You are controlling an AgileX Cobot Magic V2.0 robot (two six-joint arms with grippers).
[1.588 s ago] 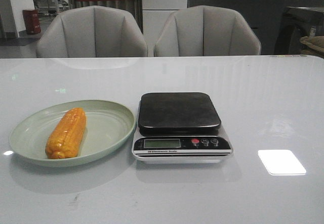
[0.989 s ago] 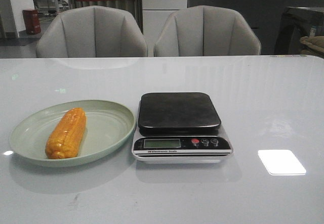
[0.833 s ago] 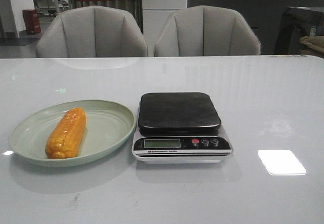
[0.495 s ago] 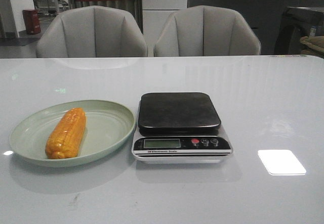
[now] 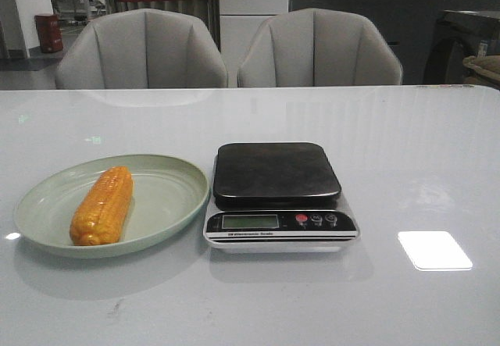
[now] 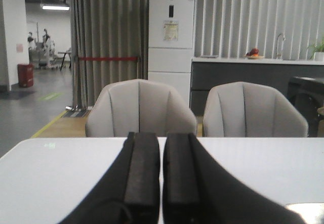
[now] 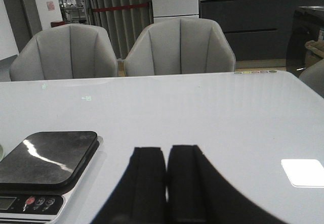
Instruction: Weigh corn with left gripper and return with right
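Corn (image 5: 102, 205) lying on pale green plate (image 5: 168, 201), plate just left of kitchen scale (image 5: 277, 196) on white table (image 5: 406, 166), scale platform bare, left gripper (image 6: 162, 178) fingers slightly open holding nothing, right gripper (image 7: 166, 183) fingers slightly open holding nothing, two grey chairs (image 5: 144, 49) behind table

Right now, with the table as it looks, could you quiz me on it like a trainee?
1. True or false: the corn lies on the scale.
2. What holds the corn? A) the plate B) the left gripper C) the bare table
3. Fill in: both the left gripper and the right gripper have their fingers ____ and hold nothing.

Key: 1 false, the scale's platform is bare. 2 A. 3 slightly open.
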